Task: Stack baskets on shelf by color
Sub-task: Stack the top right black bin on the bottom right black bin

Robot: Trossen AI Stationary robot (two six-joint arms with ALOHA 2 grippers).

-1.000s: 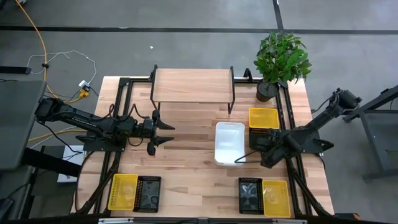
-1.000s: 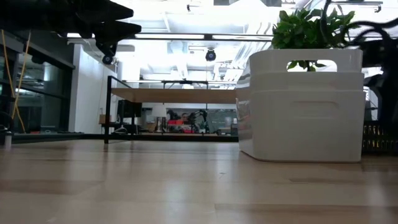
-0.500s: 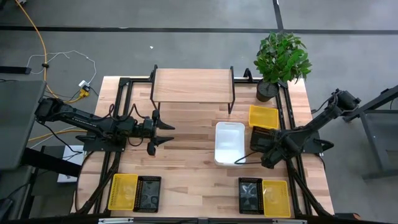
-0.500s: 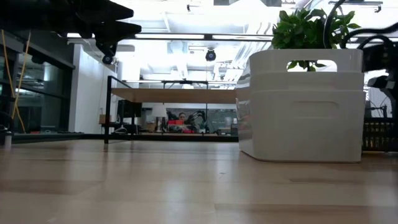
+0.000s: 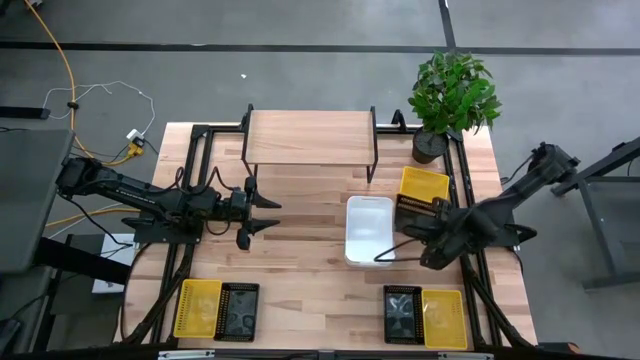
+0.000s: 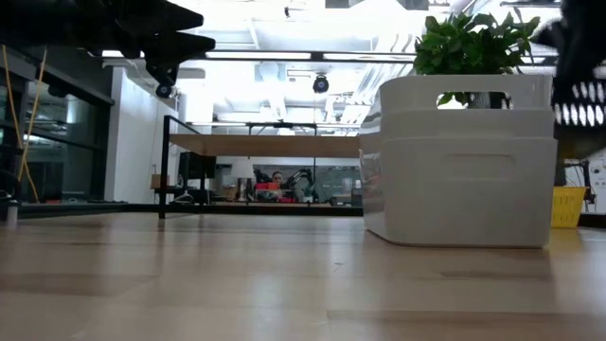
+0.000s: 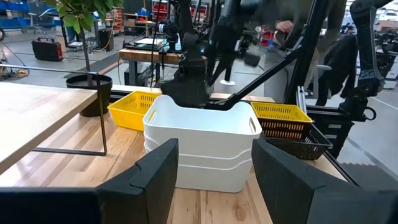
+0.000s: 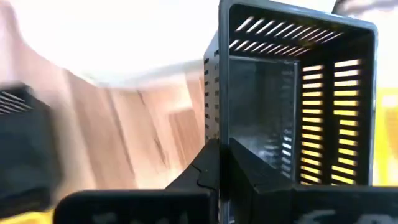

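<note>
A black basket [image 8: 292, 106] is clamped by its wall in the right hand [image 8: 219, 163], lifted beside the white baskets [image 5: 368, 230]; the left hand [image 5: 262, 215] hovers wide over the bench [image 5: 300, 280].

White baskets [image 5: 369, 230] before open shelf [image 5: 309, 137]

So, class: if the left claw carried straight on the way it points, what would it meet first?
Most likely the stacked white baskets: they sit directly ahead of the open left claw, with bare table between, though depth is uncertain.

potted plant [image 5: 452, 95], wooden table [image 5: 300, 270], yellow cable [image 5: 68, 70]
</note>
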